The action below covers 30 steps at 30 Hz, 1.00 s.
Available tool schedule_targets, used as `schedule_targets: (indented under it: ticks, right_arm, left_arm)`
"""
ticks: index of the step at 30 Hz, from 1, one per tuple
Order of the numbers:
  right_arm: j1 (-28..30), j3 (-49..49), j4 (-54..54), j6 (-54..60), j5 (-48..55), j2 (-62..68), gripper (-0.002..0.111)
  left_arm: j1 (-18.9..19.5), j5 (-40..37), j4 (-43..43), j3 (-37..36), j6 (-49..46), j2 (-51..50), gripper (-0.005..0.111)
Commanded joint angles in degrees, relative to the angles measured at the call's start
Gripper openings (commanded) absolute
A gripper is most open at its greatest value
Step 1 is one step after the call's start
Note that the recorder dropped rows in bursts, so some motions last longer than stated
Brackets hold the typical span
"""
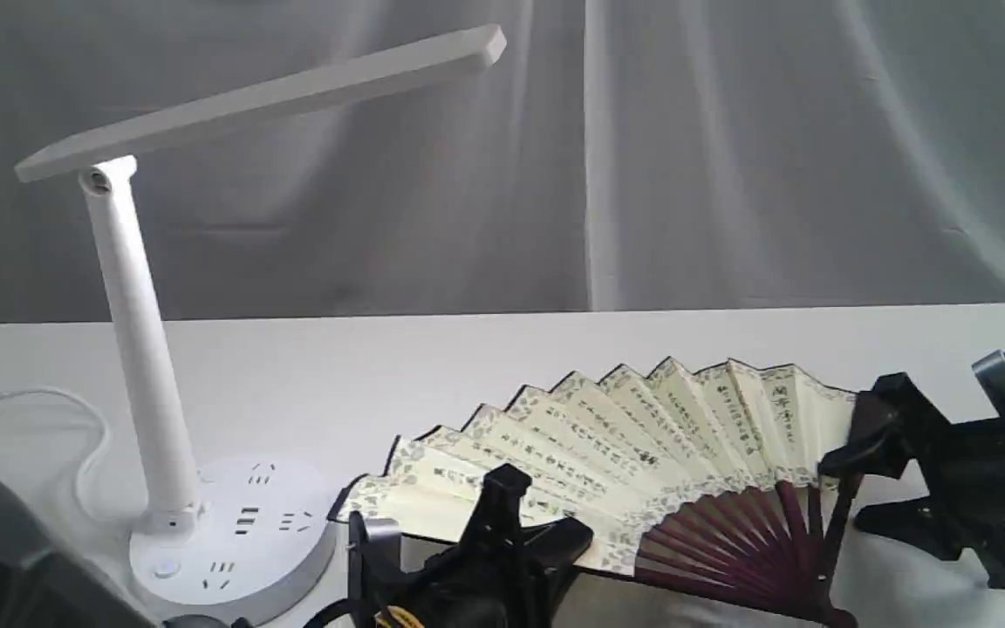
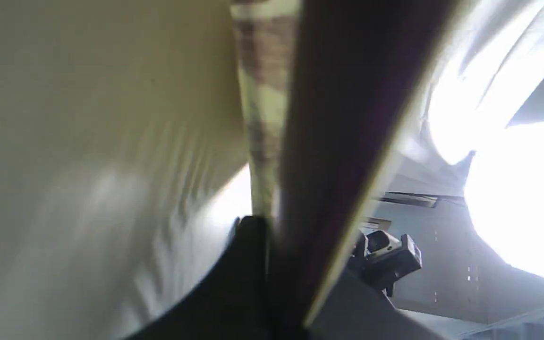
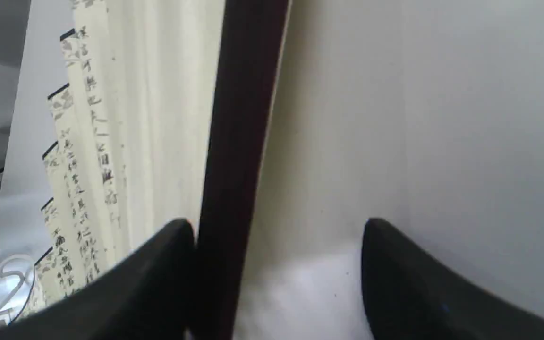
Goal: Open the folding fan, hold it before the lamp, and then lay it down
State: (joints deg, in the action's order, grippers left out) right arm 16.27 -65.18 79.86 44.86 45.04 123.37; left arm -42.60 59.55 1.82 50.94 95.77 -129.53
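Fan (image 1: 642,453) spread between claws, low over table (image 1: 468,366); left claw (image 1: 529,515) clamped on one guard (image 2: 328,141), right claw (image 3: 279,224) wide, other guard against a finger, unheld; light, paper tears, so grip guards only.

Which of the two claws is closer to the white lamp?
Left. The left gripper holds the end of the folding fan beside the lamp; the right gripper, open, is at the opposite end, farther away.
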Motion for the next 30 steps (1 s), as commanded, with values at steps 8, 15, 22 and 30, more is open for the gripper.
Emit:
schedule_targets:
  ticks: [8, 15, 22, 30]
  right_arm:
    - [4.27, -0.02, -5.91, 0.02, 2.04, -7.99, 0.054]
    - [4.39, -0.02, -4.86, -0.11, 3.48, -9.98, 0.054]
    - [4.39, -0.02, -2.06, -0.29, 5.29, -11.93, 0.054]
    - [4.39, -0.02, -2.07, -0.18, 5.53, -13.25, 0.054]
  left_arm:
    - [-0.22, -13.23, 1.06, 1.19, -2.93, -1.67, 0.017]
    - [-0.22, -14.87, 3.49, 1.19, -1.42, -1.53, 0.028]
    - [1.70, -14.97, 9.61, 3.25, 1.33, -1.40, 0.048]
    - [6.78, -24.11, 26.39, 4.01, 5.78, 2.74, 0.056]
